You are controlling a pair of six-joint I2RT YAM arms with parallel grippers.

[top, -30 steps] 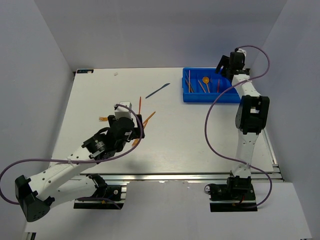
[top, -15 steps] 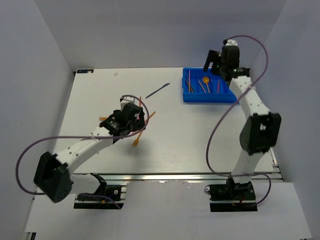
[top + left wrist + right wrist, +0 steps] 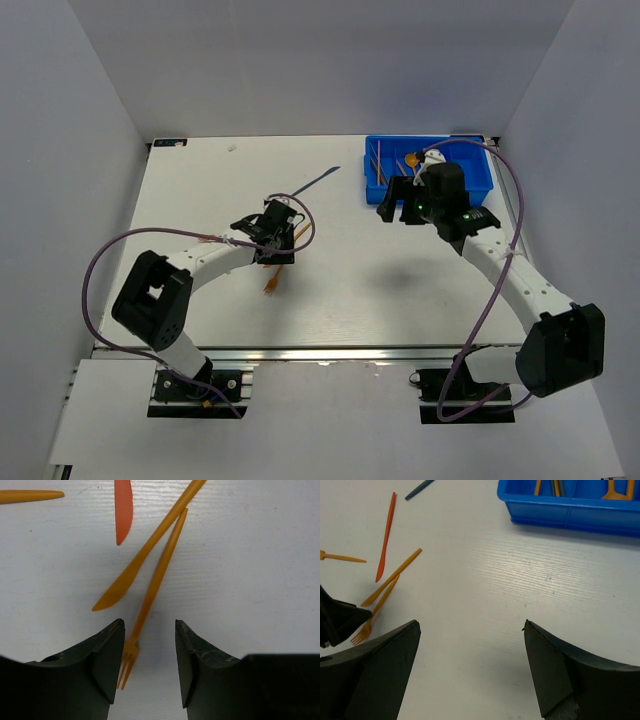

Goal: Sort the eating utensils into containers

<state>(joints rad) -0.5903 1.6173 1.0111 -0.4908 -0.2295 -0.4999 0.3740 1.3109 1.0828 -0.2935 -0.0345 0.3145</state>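
Note:
Several utensils lie in a loose cluster on the white table: an orange fork (image 3: 150,590), an orange knife (image 3: 145,550), a red-orange knife (image 3: 122,510) and another orange handle (image 3: 30,496). My left gripper (image 3: 149,625) is low over them and open, half narrowed. The fork's tines lie between the jaws, close to the left finger (image 3: 107,655), and nothing is gripped. A dark knife (image 3: 316,181) lies apart, farther back. The blue tray (image 3: 560,511) at the back right holds several utensils. My right gripper (image 3: 471,625) hangs wide open and empty over bare table in front of the tray.
In the top view the right arm (image 3: 500,265) reaches over the tray's (image 3: 483,178) near side and hides part of it. The left gripper (image 3: 340,620) shows at the left edge of the right wrist view. White walls enclose the table on three sides.
My left gripper has come down lower over the orange utensils and its jaws have narrowed. My right gripper has swung from above the tray to the table in front of it, jaws wider.

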